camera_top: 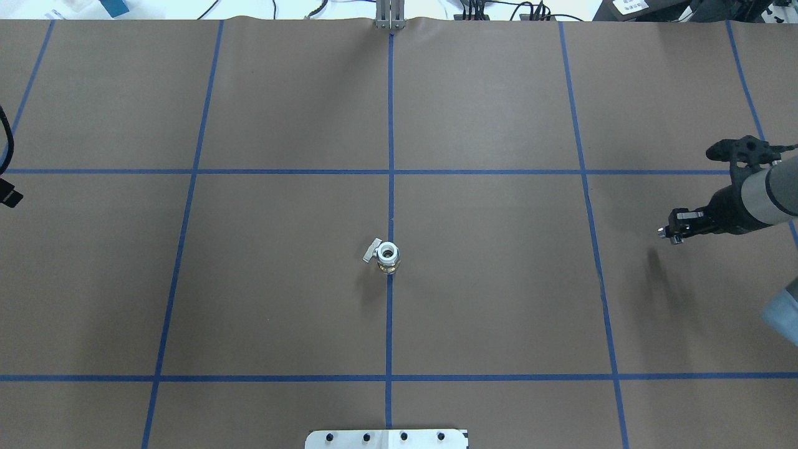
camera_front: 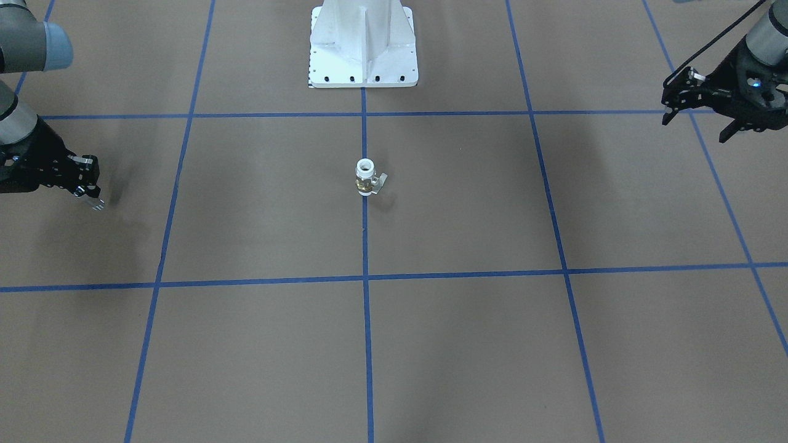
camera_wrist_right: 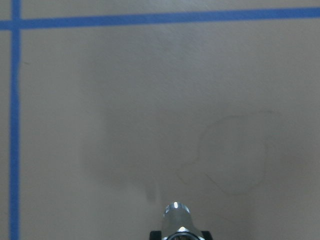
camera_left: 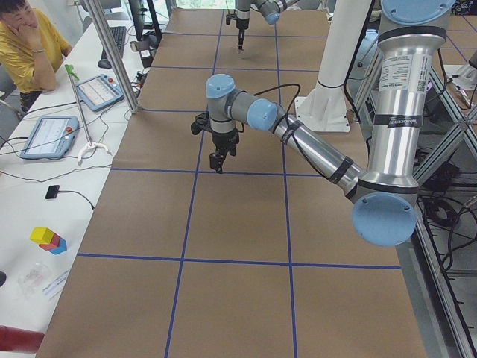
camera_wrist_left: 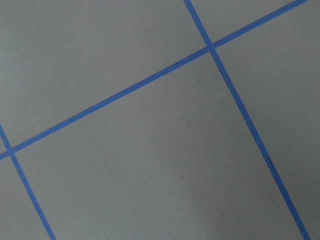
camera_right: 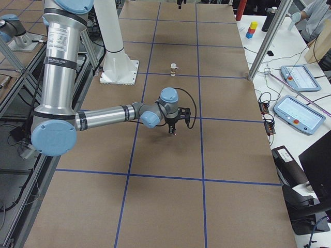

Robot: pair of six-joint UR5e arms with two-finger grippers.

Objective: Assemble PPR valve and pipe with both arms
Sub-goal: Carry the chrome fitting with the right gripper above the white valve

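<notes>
The PPR valve (camera_front: 366, 177), white with a brass band and a pale side handle, stands upright on the blue centre line; it also shows in the overhead view (camera_top: 386, 254) and the exterior right view (camera_right: 174, 68). My right gripper (camera_front: 92, 198) hovers over the table far to the valve's side, shut on the pipe (camera_wrist_right: 176, 220), a silver stub whose rounded head sticks out below the fingers (camera_top: 662, 234). My left gripper (camera_front: 697, 126) hangs above the table at the opposite side, jaws spread and empty. The left wrist view shows only table.
The white pedestal (camera_front: 363, 46) stands at the robot's side of the table. Blue tape lines (camera_top: 390, 312) grid the brown mat. A side table holds control tablets (camera_left: 48, 136) and coloured blocks (camera_left: 48, 239); a person (camera_left: 26, 41) sits there.
</notes>
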